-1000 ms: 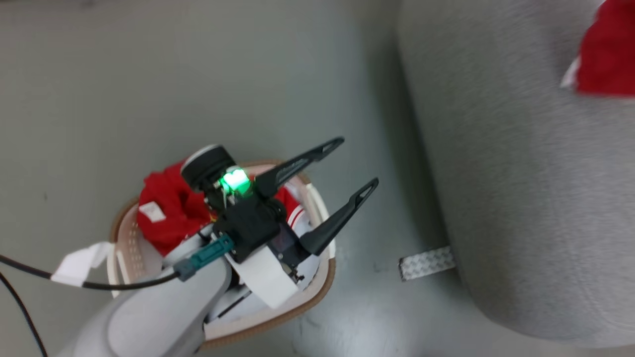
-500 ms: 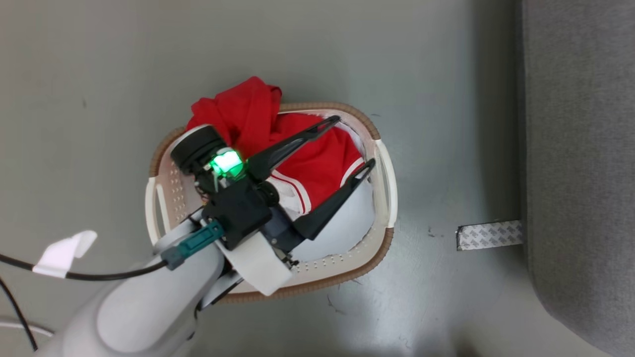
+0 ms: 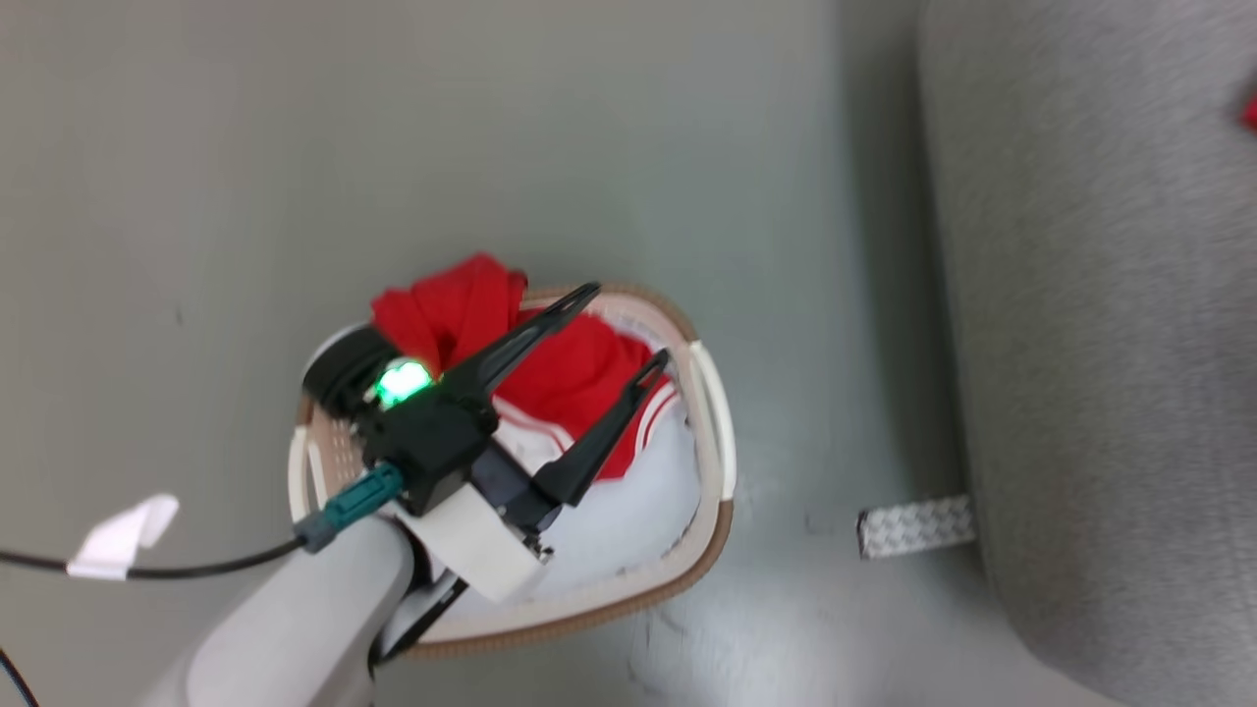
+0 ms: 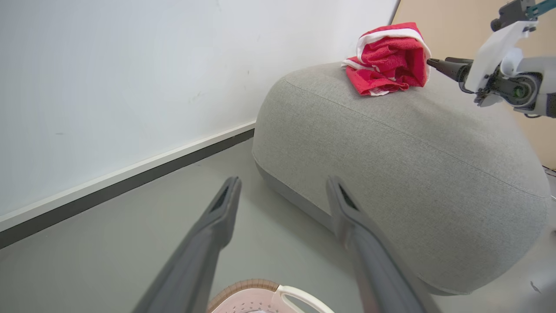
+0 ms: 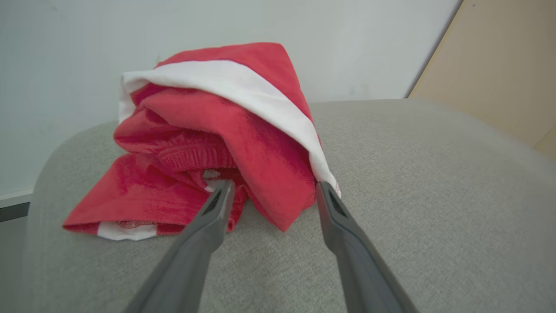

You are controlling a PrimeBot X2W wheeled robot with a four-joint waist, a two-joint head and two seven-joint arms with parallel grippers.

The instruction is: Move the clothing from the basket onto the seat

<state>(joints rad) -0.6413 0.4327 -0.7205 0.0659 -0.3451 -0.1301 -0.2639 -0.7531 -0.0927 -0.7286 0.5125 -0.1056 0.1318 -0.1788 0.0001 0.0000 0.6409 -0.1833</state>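
Red clothing [image 3: 570,368] with white stripes lies heaped in the oval cream basket [image 3: 712,442], spilling over its far rim. My left gripper [image 3: 628,322] hangs open just above that heap, holding nothing. In the left wrist view the left gripper [image 4: 284,191] points at the grey seat [image 4: 391,143]. A second piece of red clothing [image 5: 226,143] with a white band lies bunched on the seat [image 5: 412,195]. My right gripper [image 5: 273,191] is open, its fingertips on either side of the near fold. The left wrist view shows that clothing [image 4: 386,61] with the right gripper [image 4: 434,64] beside it.
A white cloth liner [image 3: 628,511] fills the basket's near half. A silver tape strip [image 3: 915,525] lies on the grey floor by the seat's foot. A black cable with a white tag [image 3: 118,538] runs at the left. A white wall with a dark skirting [image 4: 130,174] stands behind the seat.
The head camera has swung, shifting the whole picture. My left gripper stays open above the basket. My right gripper has gone from shut to open at the garment on the seat.
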